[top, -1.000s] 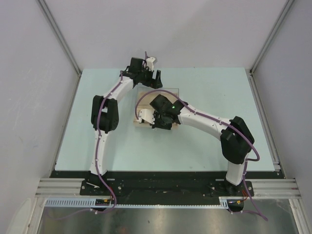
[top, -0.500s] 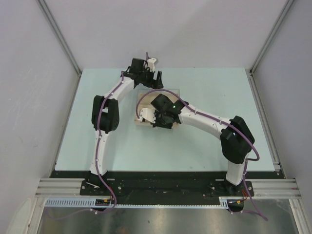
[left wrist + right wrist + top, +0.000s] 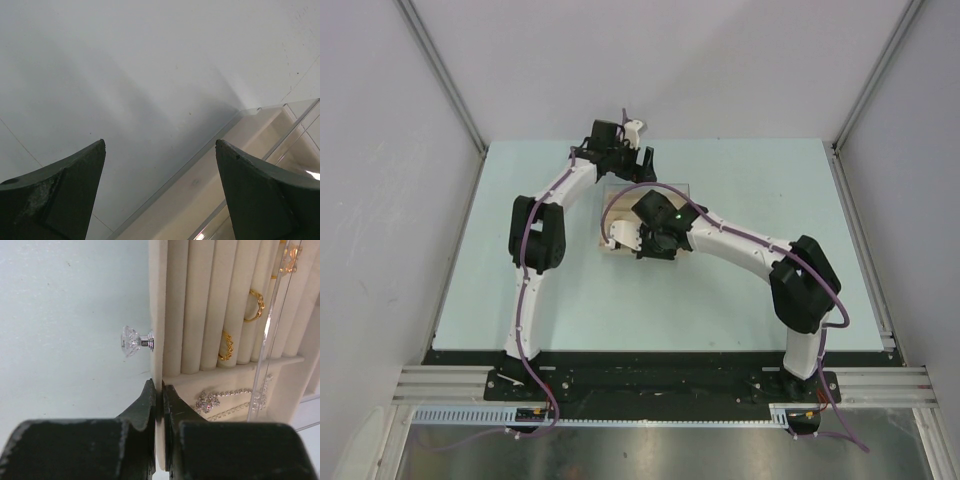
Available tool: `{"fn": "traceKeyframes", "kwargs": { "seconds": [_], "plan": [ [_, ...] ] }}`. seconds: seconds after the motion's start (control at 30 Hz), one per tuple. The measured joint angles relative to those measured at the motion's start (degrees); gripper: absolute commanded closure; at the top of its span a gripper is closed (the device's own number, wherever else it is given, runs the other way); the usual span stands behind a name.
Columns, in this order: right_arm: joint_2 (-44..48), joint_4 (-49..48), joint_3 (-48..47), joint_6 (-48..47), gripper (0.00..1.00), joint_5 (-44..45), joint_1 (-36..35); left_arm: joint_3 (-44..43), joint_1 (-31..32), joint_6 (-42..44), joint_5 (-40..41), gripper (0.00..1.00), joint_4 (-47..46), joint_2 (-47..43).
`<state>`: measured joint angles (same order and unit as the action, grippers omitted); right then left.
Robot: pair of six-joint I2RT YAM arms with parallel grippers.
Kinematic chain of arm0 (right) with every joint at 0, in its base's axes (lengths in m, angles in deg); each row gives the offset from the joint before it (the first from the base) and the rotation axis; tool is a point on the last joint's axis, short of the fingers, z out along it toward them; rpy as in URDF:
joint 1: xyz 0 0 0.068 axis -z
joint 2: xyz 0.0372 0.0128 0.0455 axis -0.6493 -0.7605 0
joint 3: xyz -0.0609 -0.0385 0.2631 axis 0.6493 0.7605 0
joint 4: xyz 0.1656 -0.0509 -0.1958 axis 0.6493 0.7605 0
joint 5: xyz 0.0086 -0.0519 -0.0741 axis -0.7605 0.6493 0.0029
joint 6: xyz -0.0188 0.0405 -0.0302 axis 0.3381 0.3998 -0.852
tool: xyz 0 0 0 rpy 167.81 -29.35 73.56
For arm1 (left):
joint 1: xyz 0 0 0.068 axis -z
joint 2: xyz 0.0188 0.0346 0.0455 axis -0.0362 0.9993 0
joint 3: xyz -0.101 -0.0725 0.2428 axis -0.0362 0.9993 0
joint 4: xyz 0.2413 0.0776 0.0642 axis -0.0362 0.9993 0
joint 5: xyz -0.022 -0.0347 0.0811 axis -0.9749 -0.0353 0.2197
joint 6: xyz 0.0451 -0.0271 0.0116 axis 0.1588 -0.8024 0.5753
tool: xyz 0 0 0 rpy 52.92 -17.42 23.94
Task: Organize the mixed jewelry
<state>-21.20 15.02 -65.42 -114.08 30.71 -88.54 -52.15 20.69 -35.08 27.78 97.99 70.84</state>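
Two black grippers work at the far middle of a pale blue-green table. On the left, the left gripper hangs just past the far edge of a beige slotted tray. Its dark fingers are spread wide with nothing between them. Its camera catches only a cut-off corner of the tray and the edge of a clear plastic panel.

From above, the right arm covers most of the tray, and no jewelry can be made out there. The right gripper has its jaws pressed together on the tray's thin front wall, just beside a small faceted crystal knob that sticks out over the table.

Further right, two small gold-coloured rings sit in the slots between the padded rolls. A third, behind the panel, is blurred. A thin silvery chain with a sparkling flower-shaped piece lies in the open compartment below the rolls, partly crossed by the panel.
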Motion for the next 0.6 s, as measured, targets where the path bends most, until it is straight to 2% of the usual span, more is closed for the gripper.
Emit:
{"fn": "traceKeyframes", "kwargs": {
  "seconds": [0.23, 0.6],
  "plan": [
    [-1.33, -0.68, -0.02, -2.67, 1.0, 0.46, 1.05, 0.0, 0.13, 0.2, -0.07, 0.04, 0.07, 0.0],
    [-2.62, -0.94, -1.16, -3.69, 0.93, 1.38, 1.46, 0.0, 0.15, 0.63, -0.15, 0.05, 0.0, 0.0]
  ]
}}
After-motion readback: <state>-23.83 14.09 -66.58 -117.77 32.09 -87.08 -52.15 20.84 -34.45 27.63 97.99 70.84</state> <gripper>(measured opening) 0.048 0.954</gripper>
